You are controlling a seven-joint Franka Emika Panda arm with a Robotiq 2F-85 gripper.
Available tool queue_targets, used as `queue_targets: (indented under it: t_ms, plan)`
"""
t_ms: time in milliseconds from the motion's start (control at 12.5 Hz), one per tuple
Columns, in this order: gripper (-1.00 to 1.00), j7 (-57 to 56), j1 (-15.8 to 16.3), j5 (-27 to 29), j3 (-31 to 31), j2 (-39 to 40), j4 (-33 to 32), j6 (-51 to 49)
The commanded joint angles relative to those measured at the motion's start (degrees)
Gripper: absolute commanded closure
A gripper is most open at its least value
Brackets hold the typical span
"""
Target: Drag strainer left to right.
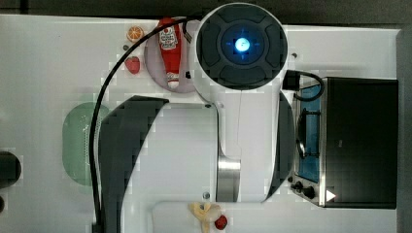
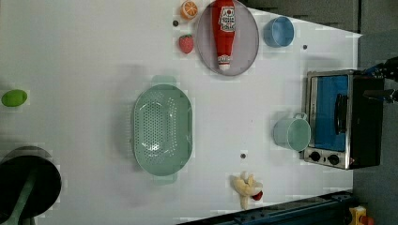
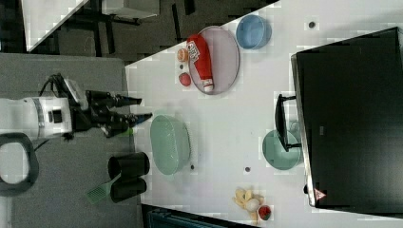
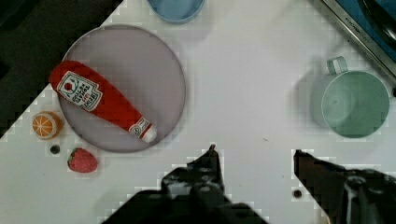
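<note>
**Strainer untouched, gripper in motion, clear of it**

On the white table (image 2: 84, 56), the strainer (image 2: 162, 130) sits near the middle in the left view: pale mint oval basin, perforated inside, a small tab handle at each end. Nothing lies in it. A ketchup bottle (image 2: 223, 33) on a grey plate (image 2: 248, 42), a blue bowl (image 2: 279, 32) and a green mug (image 2: 292, 132) beside the toaster oven (image 2: 345, 119) all stand well apart from it.

Gripper (image 3: 140, 108) is high over the table, well clear of the strainer. Fingers part open, w/ nothing between them; wrist view shows bare table between the tips.

Handling, as a guess: thin plastic, so prob. light and fairly stiff, w/ a smooth base that should slide easily on this surface. Risk is tipping or skating away if pushed high on the wall. Best hold looks like pinching the rim or an end tab, or hooking one finger inside the wall and pulling low. Approach not begun yet; whole drag remains.
</note>
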State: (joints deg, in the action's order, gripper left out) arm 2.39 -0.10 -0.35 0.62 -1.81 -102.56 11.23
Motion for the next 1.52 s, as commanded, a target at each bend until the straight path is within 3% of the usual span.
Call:
queue_targets:
  t_ms: [80, 240, 640, 1120, 1520]
  plan:
    - [-0.59, 4.6, -1.3, 0.6, 1.4, -23.2, -13.4, -9.1]
    - [-1.00, 4.9, -1.0, 1.2, 0.6, -23.0, -13.4, -9.1]
    - [-1.00, 13.9, 1.6, 3.4, -10.5, -18.6, -13.4, -7.3]
    - [-1.00, 45.5, 2.3, 3.4, -28.8, -6.2, -13.6, 7.2]
    - [-1.00, 70.5, 2.6, 2.4, -35.2, 7.8, -15.8, 20.2]
